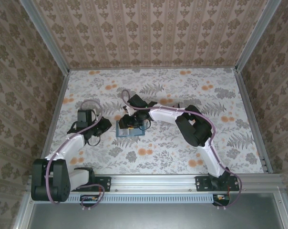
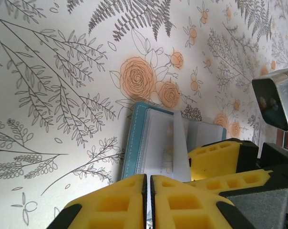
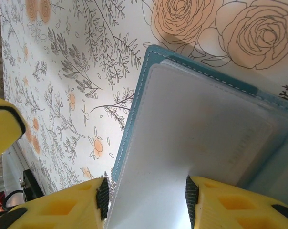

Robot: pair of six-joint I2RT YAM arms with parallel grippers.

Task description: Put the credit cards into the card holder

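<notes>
Yellow fingertips (image 3: 63, 207) of my right gripper (image 3: 146, 195) sit closest to the lens. The jaws are partly open and hold nothing. Below them is the teal card holder (image 3: 134, 109), which lies opened flat on the floral table (image 3: 63, 71). The holder's frosted, stitched pocket (image 3: 220, 129) shows between the jaws.

My left gripper (image 2: 148, 200) has its yellow fingers pressed together with only a hairline seam between them, and it holds nothing. It hangs just beside the holder's near-left side. It is clear of the table.

From the left wrist, a flap shows as a pale strip standing up off the open holder, beside my right fingers at the right of that view.

From above, the holder is near the table's middle. My right gripper is directly over it and my left gripper is close on its left.
</notes>
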